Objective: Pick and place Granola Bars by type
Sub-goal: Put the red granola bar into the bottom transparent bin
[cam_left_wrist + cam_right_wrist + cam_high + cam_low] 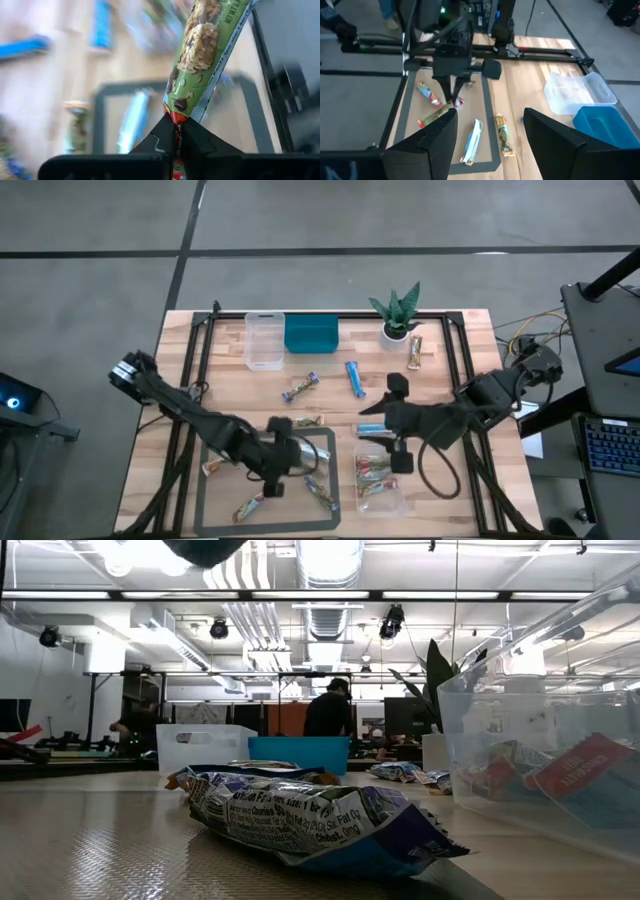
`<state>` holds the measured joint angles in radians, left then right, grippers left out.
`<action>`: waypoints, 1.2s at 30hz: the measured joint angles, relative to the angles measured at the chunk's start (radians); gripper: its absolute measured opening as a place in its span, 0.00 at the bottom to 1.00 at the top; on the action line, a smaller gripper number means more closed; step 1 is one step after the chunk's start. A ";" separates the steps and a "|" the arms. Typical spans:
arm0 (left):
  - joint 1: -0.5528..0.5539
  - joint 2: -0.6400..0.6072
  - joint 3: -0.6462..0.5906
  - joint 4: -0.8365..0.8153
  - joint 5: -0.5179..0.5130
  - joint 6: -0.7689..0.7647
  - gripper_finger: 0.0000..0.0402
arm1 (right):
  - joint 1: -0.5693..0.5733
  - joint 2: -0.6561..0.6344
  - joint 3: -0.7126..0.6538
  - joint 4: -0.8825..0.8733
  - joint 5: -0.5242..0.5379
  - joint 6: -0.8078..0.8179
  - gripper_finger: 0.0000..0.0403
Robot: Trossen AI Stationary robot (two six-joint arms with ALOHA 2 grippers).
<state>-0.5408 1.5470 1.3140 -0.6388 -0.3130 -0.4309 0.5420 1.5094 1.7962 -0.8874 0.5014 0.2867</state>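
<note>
Pinching one end of a green granola bar [200, 60], the left gripper [277, 476] has its jaws clenched on the wrapper, over the grey-outlined square [330, 442] marked at the near part of the bench [450, 350]. Around it inside that square lie other bars, among them a silvery-blue one [472, 141] and a brown-and-green one [503, 135]. Just beside the square, the right gripper [397, 446] hangs with its jaws released and holding nothing, over a clear tub [380, 485] that already contains several red-and-green bars [373, 471]. Farther back on the bench, a blue bar [354, 377] and a mixed-colour bar [300, 387] lie apart from each other. Beyond them an empty clear tub [264, 340] touches a teal bin [311, 334], with a small potted plant [397, 315] and another bar [415, 352] near the far right corner.
</note>
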 joint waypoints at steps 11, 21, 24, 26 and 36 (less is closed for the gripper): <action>0.044 -0.116 0.000 0.107 -0.236 -0.147 0.00 | -0.050 -0.016 0.000 0.099 0.000 -0.018 0.54; 0.119 -0.118 0.000 0.343 -0.223 -0.113 0.00 | -0.059 -0.016 0.000 0.112 0.008 0.007 0.70; 0.142 -0.124 0.000 0.419 -0.184 -0.058 0.00 | -0.058 -0.016 0.000 0.117 0.053 0.007 0.79; 0.153 -0.125 0.000 0.457 -0.153 -0.022 0.00 | -0.059 -0.016 0.000 0.135 0.093 0.005 0.85; 0.202 -0.127 0.000 0.591 -0.106 0.072 0.00 | -0.095 0.009 0.001 0.287 0.145 -0.033 0.92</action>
<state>-0.3386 1.4204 1.3144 -0.0473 -0.4193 -0.3584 0.4474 1.5182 1.7969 -0.6001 0.6468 0.2539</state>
